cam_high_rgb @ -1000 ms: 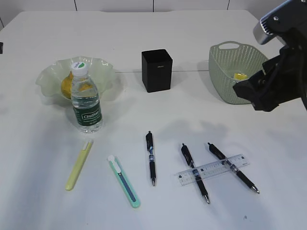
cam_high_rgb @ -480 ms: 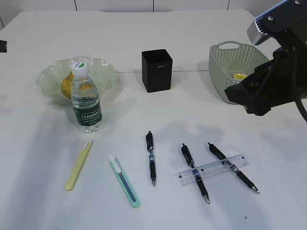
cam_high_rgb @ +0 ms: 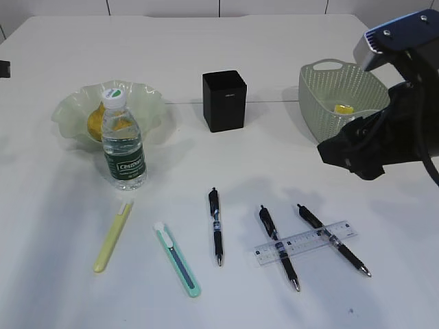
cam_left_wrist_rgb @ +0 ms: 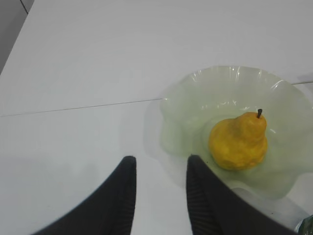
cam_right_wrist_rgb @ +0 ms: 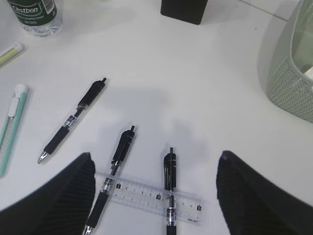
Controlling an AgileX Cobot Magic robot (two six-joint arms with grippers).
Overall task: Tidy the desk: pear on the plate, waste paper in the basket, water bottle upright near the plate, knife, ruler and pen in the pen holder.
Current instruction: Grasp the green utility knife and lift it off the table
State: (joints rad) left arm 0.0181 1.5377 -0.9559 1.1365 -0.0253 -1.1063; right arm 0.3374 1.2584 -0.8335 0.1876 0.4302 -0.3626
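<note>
Right claw [cam_right_wrist_rgb: 154, 196]: spread wide, empty, poised above ruler [cam_high_rgb: 305, 242] and pens. Left claw [cam_left_wrist_rgb: 159, 196]: partly apart, empty, beside plate [cam_left_wrist_rgb: 195, 98]. Done: pear [cam_high_rgb: 96, 121] on plate; bottle [cam_high_rgb: 124, 147] upright just in front of plate; yellow paper scrap [cam_high_rgb: 342, 108] in basket [cam_high_rgb: 322, 110]. Left to do: ruler lying across two pens [cam_high_rgb: 279, 248] on table [cam_high_rgb: 206, 55]; third pen [cam_high_rgb: 216, 225] alone to their left; teal knife [cam_high_rgb: 178, 259] and yellow-green knife [cam_high_rgb: 113, 236] flat nearer bottle. Pen holder [cam_high_rgb: 223, 100]: upright behind, nothing seen inside. Roughly half complete, judged from layout.
</note>
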